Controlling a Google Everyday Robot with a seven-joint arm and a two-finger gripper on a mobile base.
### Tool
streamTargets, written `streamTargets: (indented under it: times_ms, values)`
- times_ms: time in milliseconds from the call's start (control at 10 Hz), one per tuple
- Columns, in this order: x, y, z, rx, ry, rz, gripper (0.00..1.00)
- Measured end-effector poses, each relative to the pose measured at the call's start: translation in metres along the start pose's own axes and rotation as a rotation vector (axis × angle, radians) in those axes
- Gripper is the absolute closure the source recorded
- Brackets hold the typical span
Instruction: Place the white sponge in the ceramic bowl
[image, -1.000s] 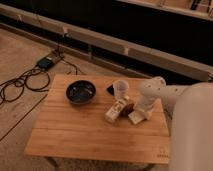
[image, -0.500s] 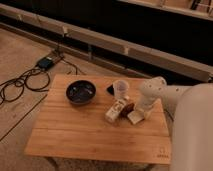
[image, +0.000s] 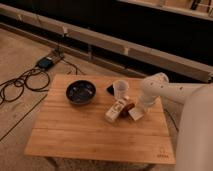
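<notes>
Wooden table (image: 90, 135): gripper (image: 136, 106) low, fingers pressed together on white sponge (image: 136, 115), just beside white box (image: 115, 111); cup (image: 120, 89) near; ceramic bowl (image: 68, 93) well apart.

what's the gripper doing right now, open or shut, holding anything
gripper: shut, lowered right at the white sponge; whether it actually grips the sponge cannot be told.

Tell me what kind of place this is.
Likely a lab or test space, not a home: a lone wooden table, with loose cables and a power brick on the floor beside it. The gripper is down at the sponge.
</notes>
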Motion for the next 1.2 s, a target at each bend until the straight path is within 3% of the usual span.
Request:
streamTargets:
  times_ms: [500,900,1200]
  values:
    - [-0.013,0.04,-0.055,0.032,-0.144,-0.185,1.0]
    - [-0.036,0.065,-0.102,0.1,-0.25,-0.298,1.0]
    - [-0.044,0.099,-0.124,0.103,-0.312,-0.379,1.0]
